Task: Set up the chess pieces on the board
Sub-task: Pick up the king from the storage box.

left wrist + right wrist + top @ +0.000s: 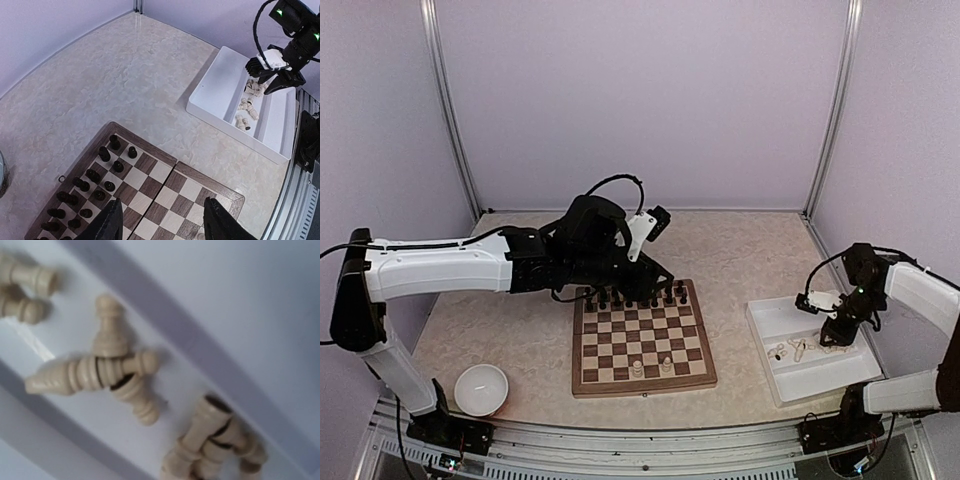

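Note:
The board (642, 340) lies at the table's middle, with two cream chess pieces (637, 368) standing near its front edge and dark pieces (630, 298) on its far rows. My left gripper (655, 275) hovers over the board's far edge, and in the left wrist view my left gripper (162, 222) is open over bare squares (170, 200) with nothing between its fingers. Several cream chess pieces (82, 374) lie on their sides in the white tray (820, 375). My right gripper (835, 338) is down among them; its fingers do not show in the right wrist view.
A white bowl (480, 388) sits near the front left corner. The tray (220, 85) stands right of the board, close to the right wall. Dark pieces (95, 175) crowd the board's far rows under the left arm.

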